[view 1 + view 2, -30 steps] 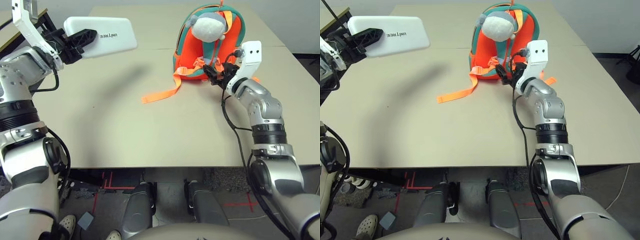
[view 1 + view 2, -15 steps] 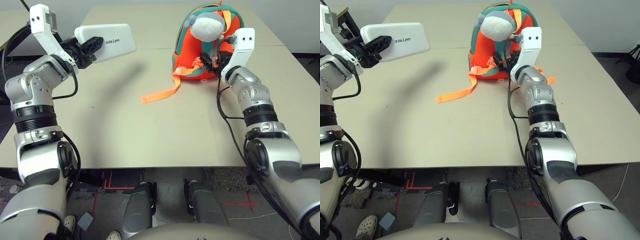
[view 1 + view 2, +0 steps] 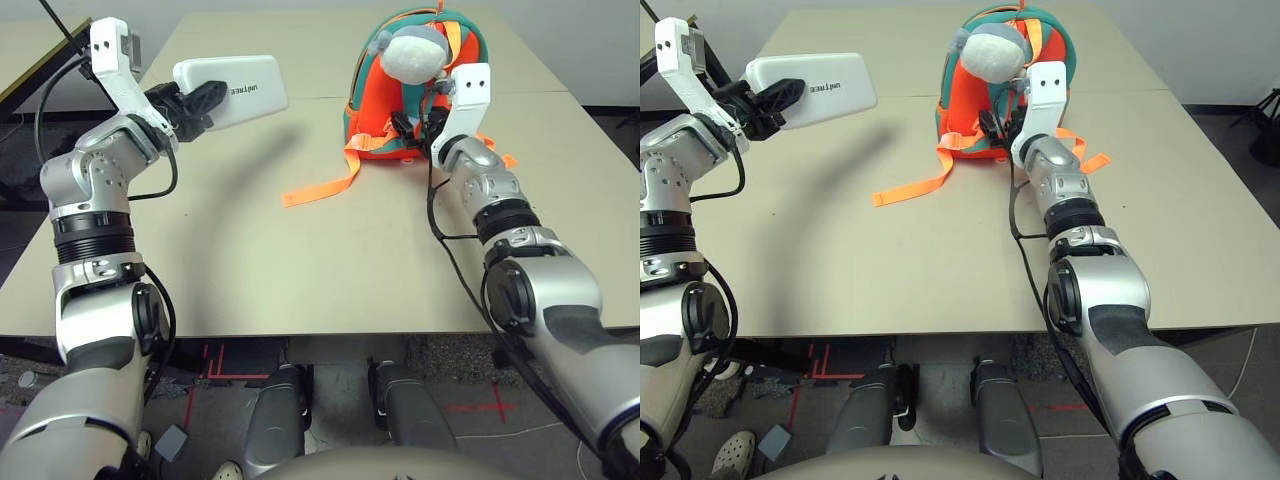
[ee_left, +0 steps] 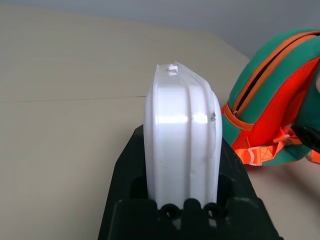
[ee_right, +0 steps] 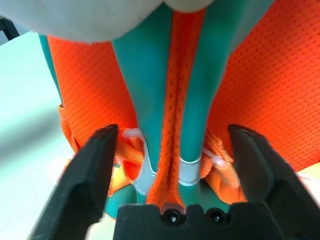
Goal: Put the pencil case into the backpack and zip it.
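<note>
White case (image 3: 262,90): keep firmly pinched in the left gripper (image 4: 182,135), above the table (image 3: 250,260), near the bag (image 3: 368,105). With the right gripper (image 5: 175,129) spread wide astride the straps (image 5: 191,125), close squarely to steady.

The backpack (image 3: 375,105) stands toward the table's (image 3: 260,220) far edge, the plush toy (image 3: 413,55) seemingly on its front.

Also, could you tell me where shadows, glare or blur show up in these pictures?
Left eye view: a soft shadow on the table below the white case; left wrist view: bright glare streaks across the case's edge; right wrist view: black jaws look blurred, tabletop washed pale.
</note>
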Robot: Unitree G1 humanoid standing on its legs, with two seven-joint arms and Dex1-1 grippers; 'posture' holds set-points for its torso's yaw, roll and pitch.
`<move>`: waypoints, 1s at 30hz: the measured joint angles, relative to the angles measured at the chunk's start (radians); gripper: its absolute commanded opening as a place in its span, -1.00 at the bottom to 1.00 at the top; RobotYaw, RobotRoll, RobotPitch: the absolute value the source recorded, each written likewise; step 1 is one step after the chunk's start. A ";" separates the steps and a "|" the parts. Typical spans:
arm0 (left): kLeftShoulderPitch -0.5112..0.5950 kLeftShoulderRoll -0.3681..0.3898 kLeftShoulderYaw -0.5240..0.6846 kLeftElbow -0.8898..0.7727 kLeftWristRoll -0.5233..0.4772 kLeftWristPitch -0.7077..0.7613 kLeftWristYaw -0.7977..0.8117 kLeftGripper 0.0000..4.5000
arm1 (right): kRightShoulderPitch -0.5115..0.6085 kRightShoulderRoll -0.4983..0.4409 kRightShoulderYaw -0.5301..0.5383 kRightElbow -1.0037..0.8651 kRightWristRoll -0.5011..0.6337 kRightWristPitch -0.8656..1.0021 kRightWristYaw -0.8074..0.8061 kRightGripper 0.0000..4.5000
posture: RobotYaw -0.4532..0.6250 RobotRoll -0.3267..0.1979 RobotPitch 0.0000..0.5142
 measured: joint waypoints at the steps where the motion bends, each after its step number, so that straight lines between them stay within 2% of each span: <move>1: 0.000 -0.003 0.000 0.000 0.002 -0.001 0.000 -0.45 | -0.001 -0.001 0.000 0.000 0.000 -0.007 -0.001 0.40 | -0.30 0.25 -0.63; 7: 0.000 -0.025 -0.013 0.000 0.004 -0.004 0.003 -0.45 | 0.001 -0.007 0.000 -0.006 0.000 -0.014 0.021 -0.54 | -0.32 0.25 -0.63; 9: 0.000 -0.029 -0.017 0.000 0.004 -0.005 0.003 -0.45 | 0.013 -0.010 0.001 -0.024 0.001 -0.014 0.031 -0.68 | -0.32 0.25 -0.63; 12: 0.000 -0.032 -0.018 0.000 0.004 -0.006 0.003 -0.45 | 0.047 -0.013 0.003 -0.081 0.002 -0.001 0.049 -0.69 | -0.33 0.25 -0.61; 15: 0.000 -0.038 -0.020 0.000 0.005 -0.008 0.003 -0.45 | 0.111 -0.018 0.012 -0.220 0.009 0.056 0.073 -0.69 | -0.33 0.25 -0.60; 23: 0.005 -0.051 -0.025 0.000 0.010 -0.013 0.001 -0.45 | 0.365 -0.071 0.018 -0.824 0.065 0.404 0.078 -0.69 | -0.35 0.25 -0.57; 30: 0.008 -0.062 -0.019 0.010 0.008 -0.016 -0.002 -0.45 | 0.590 -0.091 0.008 -1.297 0.108 0.655 -0.009 -0.69 | -0.40 0.25 -0.55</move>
